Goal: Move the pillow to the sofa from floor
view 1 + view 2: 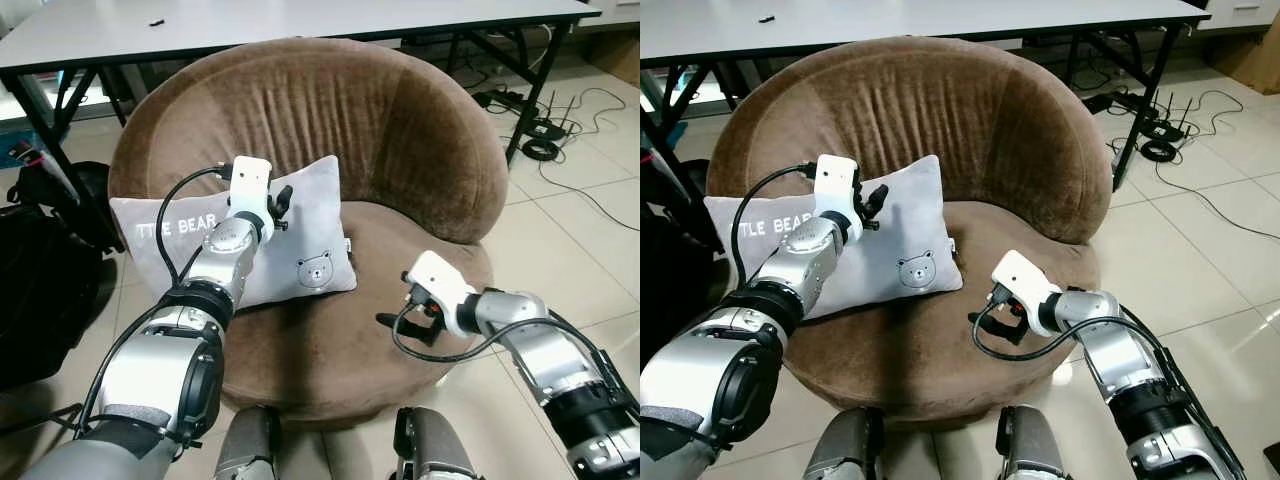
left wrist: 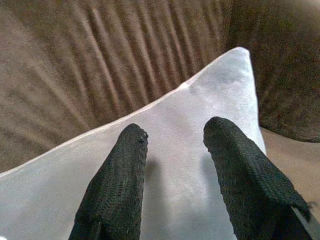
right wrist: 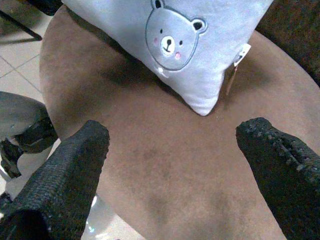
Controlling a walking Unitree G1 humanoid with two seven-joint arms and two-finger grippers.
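Note:
The grey pillow [image 1: 310, 235] with a bear face and lettering rests on the brown round sofa [image 1: 330, 110], leaning against the left of its backrest. My left gripper [image 1: 280, 205] is open just in front of the pillow's upper edge. In the left wrist view its two fingers are spread over the pillow's face [image 2: 220, 85], with nothing between them. My right gripper [image 1: 400, 325] is open low over the front of the seat, a little clear of the pillow's lower corner [image 3: 200, 60]. Bare seat cushion [image 3: 165, 185] lies between its fingers.
A grey table [image 1: 300, 20] on black legs stands behind the sofa. A black bag [image 1: 40, 290] sits on the floor to the left. Cables and a power strip [image 1: 540, 130] lie on the tiles at the right. My knees [image 1: 250, 445] are close to the sofa's front.

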